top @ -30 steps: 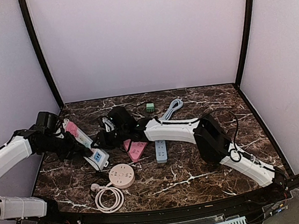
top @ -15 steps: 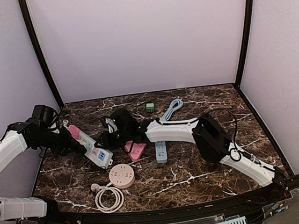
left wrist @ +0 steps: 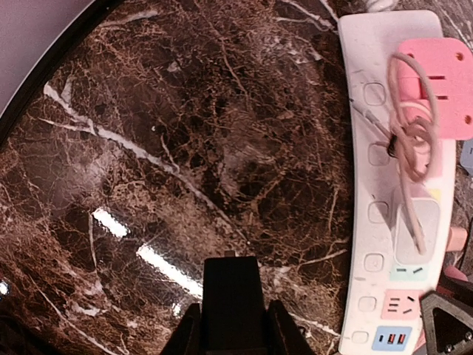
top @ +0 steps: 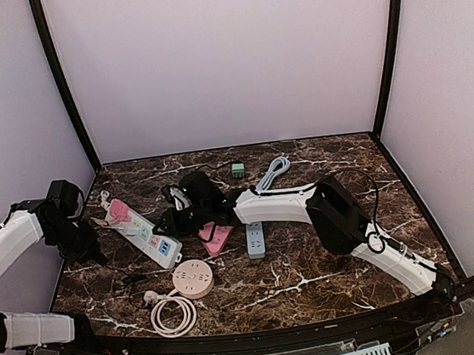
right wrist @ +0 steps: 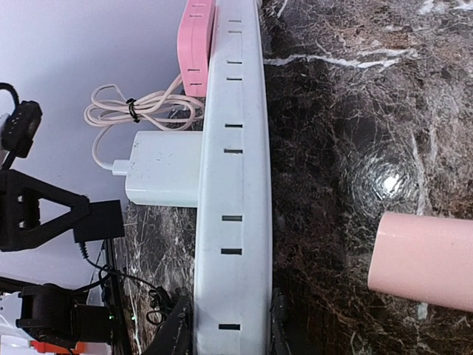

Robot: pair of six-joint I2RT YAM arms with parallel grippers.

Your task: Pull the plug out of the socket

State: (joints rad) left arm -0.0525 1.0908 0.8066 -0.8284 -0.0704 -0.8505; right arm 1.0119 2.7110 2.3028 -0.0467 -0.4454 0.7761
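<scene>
— How many socket boards are on the table (top: 315, 263)?

— Four. A long white strip (top: 145, 232) lies slantwise on the left side. Just to its right a short pink strip (top: 216, 236) and a grey-blue strip (top: 254, 241) sit side by side. In front of the white strip there is a round socket (top: 193, 278), with its cord (top: 173, 314) coiled in a loop beside it.

— Anything else loose?

— One small green block (top: 238, 170) and one bundled pale blue cable (top: 273, 172). Both are well behind the white strip and to its right.

— What is plugged into the white strip?

— Two things. One pink adapter (left wrist: 437, 80) sits toward its far end. One white charger (right wrist: 166, 177) sits further along, with its thin lead tied in a small bundle that lies on the strip's face. Several more outlets show along that face.

— And the pincers?

— The right pincer (right wrist: 225, 329) is clamped on the white strip toward its near end, with one finger on its face and the other on its back. The left pincer (left wrist: 236, 328) is closed on one black plug (left wrist: 230, 288). I take it for the plug, though only a dark squared block shows between the fingers.

— Where is that plug in relation to the strip?

— Clear of it. It is held off to the white strip's left, above bare marble, with a gap of table between them.
</scene>
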